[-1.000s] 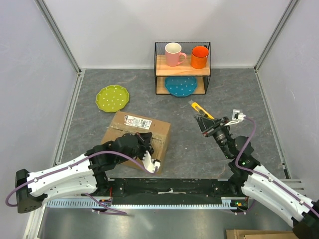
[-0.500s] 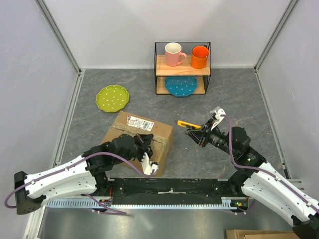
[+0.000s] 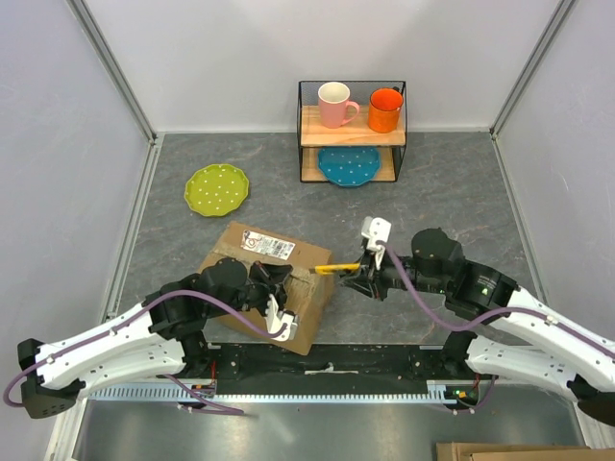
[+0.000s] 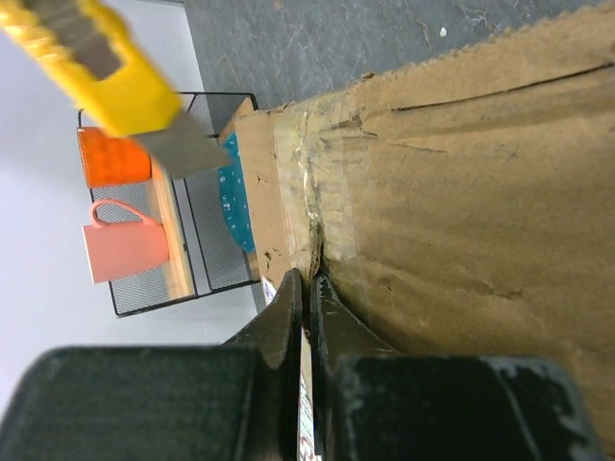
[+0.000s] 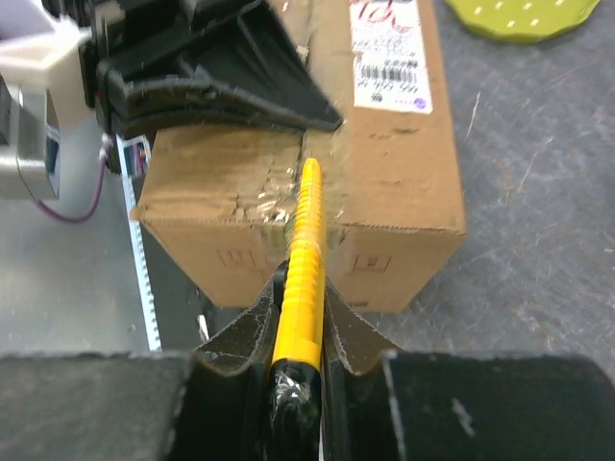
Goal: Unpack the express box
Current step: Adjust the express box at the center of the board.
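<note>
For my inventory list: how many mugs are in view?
2. The pink mug and the orange mug stand on the top shelf. The closed express box may hide more.

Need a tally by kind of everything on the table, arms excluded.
Mugs: 2 (pink ceramic mug, orange ceramic mug)
Plates: 2 (green dotted plate, blue dotted plate)
Boxes: 1 (brown cardboard express box)
Knives: 1 (yellow utility knife)
Racks: 1 (black wire rack with wooden shelves)
Total: 7
</note>
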You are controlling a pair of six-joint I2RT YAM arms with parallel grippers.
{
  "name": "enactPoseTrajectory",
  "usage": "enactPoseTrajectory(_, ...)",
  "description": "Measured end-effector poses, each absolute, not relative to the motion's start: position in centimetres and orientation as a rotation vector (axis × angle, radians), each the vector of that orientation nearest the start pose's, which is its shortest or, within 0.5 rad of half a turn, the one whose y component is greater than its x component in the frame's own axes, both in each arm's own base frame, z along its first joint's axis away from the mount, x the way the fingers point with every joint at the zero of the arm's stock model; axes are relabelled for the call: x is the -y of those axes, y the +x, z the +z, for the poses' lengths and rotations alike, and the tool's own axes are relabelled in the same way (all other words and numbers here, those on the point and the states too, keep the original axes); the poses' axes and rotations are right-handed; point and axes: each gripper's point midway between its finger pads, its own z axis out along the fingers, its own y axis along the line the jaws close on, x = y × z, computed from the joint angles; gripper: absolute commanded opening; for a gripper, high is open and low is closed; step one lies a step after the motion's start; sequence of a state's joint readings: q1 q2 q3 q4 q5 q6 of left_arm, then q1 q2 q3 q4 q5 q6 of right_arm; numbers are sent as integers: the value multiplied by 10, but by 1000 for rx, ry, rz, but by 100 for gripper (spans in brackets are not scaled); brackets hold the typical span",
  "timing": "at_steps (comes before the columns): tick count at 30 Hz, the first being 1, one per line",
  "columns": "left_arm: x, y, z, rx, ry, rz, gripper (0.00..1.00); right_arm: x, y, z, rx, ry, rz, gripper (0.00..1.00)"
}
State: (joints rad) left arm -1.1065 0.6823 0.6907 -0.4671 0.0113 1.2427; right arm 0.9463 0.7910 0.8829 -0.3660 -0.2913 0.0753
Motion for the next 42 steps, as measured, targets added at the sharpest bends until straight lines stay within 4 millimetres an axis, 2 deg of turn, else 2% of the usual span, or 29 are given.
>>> enactPoseTrajectory(5,230,155,219,-786,1872,56,2,-273,112,254,-1735,-1171,899,0)
enactPoseTrajectory(8,229,152,214,-792,1890,39,2,-275,108,249,-1746,-1225,849,0)
enactPoseTrajectory(18,230,151,213,-796,1892,26,2,-273,104,249,-1738,-1300,748,0)
enactPoseTrajectory(27,227,149,207,-828,1904,11,2,-285,94,240,-1719,-1368,677,0)
enactPoseTrajectory(42,224,139,211,-823,1885,-50,2,-286,88,251,-1650,-1346,599,0)
